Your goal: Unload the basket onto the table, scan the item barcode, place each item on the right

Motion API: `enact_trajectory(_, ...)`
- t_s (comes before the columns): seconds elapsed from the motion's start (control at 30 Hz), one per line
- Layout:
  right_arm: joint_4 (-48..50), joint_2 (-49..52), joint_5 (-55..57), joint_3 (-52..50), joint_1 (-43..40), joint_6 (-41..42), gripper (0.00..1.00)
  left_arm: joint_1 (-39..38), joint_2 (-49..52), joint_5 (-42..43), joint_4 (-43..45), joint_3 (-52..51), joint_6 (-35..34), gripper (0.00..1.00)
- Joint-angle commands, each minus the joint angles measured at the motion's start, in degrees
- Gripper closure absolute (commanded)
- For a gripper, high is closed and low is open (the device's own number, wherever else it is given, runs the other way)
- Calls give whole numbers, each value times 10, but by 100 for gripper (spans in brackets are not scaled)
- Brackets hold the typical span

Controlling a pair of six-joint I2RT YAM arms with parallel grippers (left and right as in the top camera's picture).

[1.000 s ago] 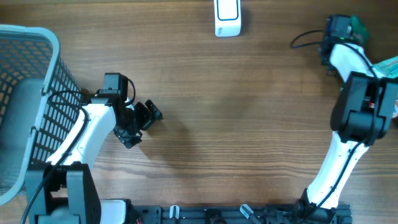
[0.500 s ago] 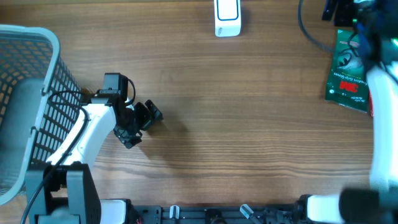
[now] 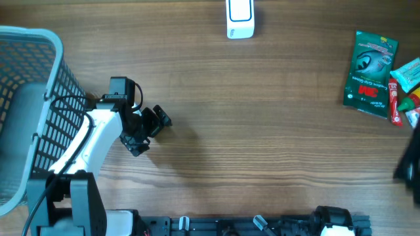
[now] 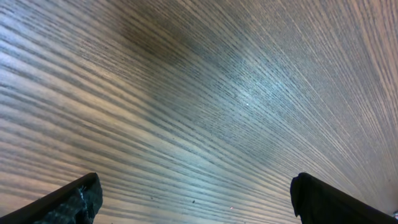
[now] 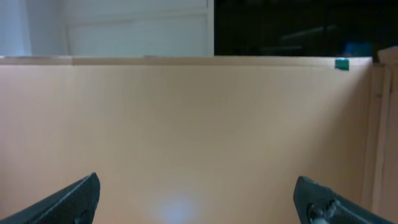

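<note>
The green packet (image 3: 371,73) lies flat on the desk (image 3: 262,131) near its right edge, with other colourful packets (image 3: 408,92) just beside it, and the white scanner (image 3: 240,18) sits well apart at the middle of the far edge. The right fingers (image 5: 74,199) are spread wide with nothing between them, facing a plain tan panel (image 5: 199,137). The left fingers (image 4: 74,202) are likewise wide and empty over bare wood, near the blue mesh basket (image 3: 26,98) at the desk's left end.

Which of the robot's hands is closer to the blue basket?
Left. The left hand is over the table close beside the basket; the right hand is outside the overhead view, its arm a dark blur at the opposite edge.
</note>
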Motion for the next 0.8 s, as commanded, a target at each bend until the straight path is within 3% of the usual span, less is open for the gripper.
enact_trajectory(0.0,-75,-31,-9,-3,0,9,0,3,2,-3,0,1,-1,0)
enact_trajectory(0.13,-236,-39,-9,-3,0,9,0,3,2,-3,0,1,-1,0)
enact_trajectory(0.3,-516,-40,-9,-7,0,9,0,3,2,-3,0,1,-1,0)
enact_trajectory(0.4,-470,-70,-9,-22,0,9,0,3,2,-3,0,1,-1,0)
enact_trajectory(0.77,-456,-263,17,-21,0,3,0,3,2,-3,0,1,-1,0)
